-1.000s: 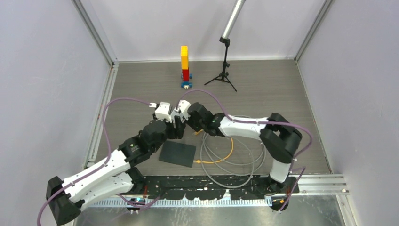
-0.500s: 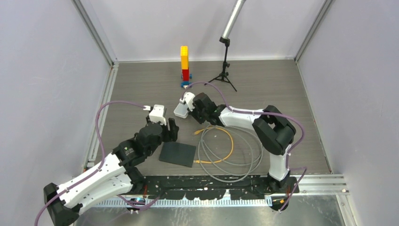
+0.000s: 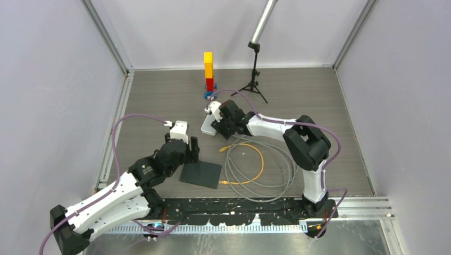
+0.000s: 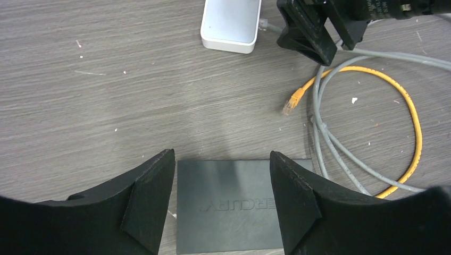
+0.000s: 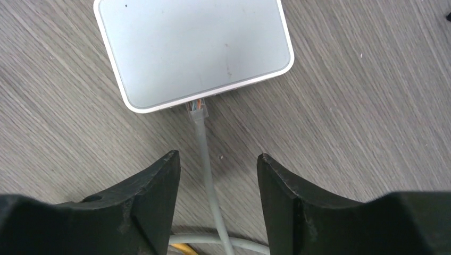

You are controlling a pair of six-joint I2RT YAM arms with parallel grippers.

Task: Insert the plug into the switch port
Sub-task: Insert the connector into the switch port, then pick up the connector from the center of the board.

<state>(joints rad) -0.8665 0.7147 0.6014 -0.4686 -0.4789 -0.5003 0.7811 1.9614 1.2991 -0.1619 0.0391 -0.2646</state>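
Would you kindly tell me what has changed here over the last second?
The left end effector drew back toward its base and hangs open above the black box. The right end effector opened, releasing the gray cable, whose plug sits in the white switch. Yellow cable, brick tower and tripod stayed put.

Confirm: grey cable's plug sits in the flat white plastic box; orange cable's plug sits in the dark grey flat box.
Right: the orange cable's plug sits in the dark grey flat box; its other end lies loose on the wooden table, per the left wrist view. The grey cable's plug does sit in the flat white plastic box.
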